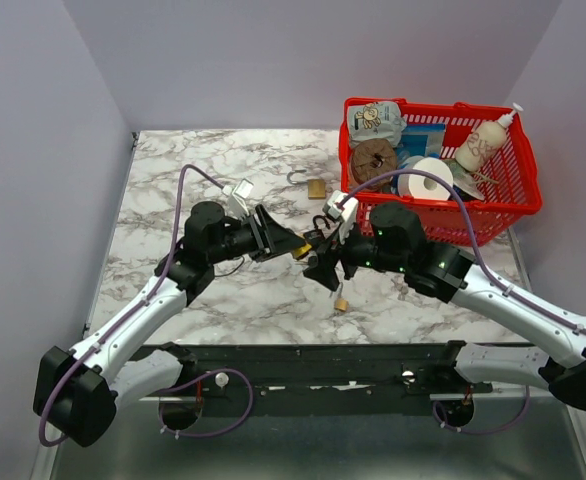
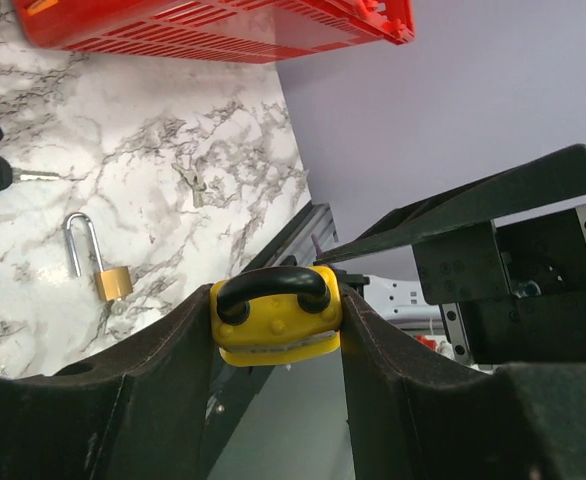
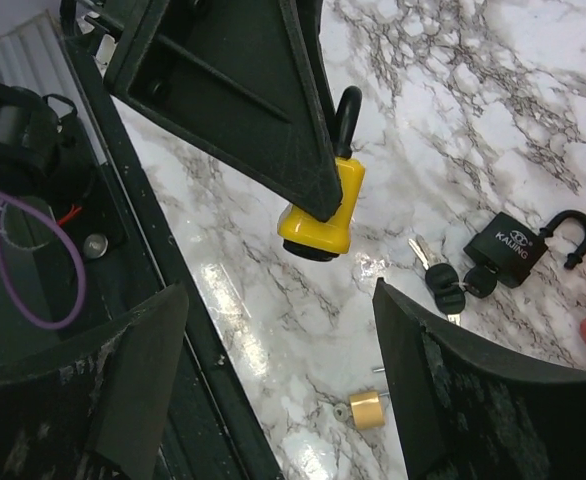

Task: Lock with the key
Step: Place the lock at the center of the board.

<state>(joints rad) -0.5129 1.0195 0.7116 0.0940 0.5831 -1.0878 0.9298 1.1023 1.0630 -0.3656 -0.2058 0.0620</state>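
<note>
Holding step: my left gripper [image 2: 278, 305] clamps the yellow padlock [image 3: 323, 215]. My right gripper [image 3: 278, 375] gapes empty. Next, pass the padlock to my right gripper.

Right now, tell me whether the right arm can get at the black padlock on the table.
Probably yes. The right gripper is open and empty; the black padlock lies uncovered on the table close by, keys beside it. The yellow padlock in the left gripper is off to one side.
</note>
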